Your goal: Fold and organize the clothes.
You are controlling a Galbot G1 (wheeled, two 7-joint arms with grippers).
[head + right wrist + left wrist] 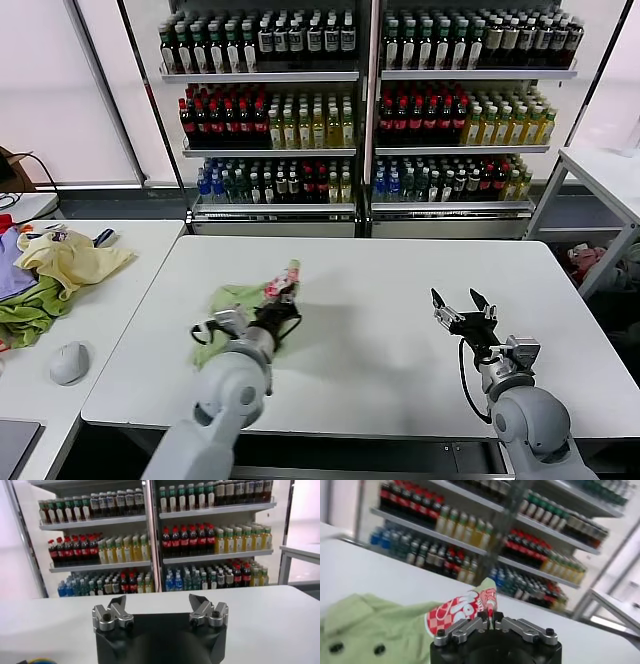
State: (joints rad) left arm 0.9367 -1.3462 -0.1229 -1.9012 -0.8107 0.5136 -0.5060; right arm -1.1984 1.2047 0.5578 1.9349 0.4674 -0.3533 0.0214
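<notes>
While the arms sit over the white table (400, 300), this is how things look:

Side table: a second white table (110, 310) stands on the left, just beside the big one.
Pile: a yellow cloth (70, 258), a purple cloth (10, 265) and a dark green cloth (25, 315) lie bunched on the side table.
Round thing: a small gray lump (69, 362) sits near the pile, closer to the robot.
Shirt: the light green shirt (235, 310) lies crumpled on the left part of the big table, with its red and white part (462, 611) lifted up.
Left gripper: the left gripper (284, 294) is pressed together on the red and white part of the shirt and holds it off the table.
Right gripper: the right gripper (461, 304) hangs over the bare right part of the table, fingers spread wide, holding nothing, well apart from the shirt.
Shelves: rows of bottles (300, 110) fill the shelves behind the table.
</notes>
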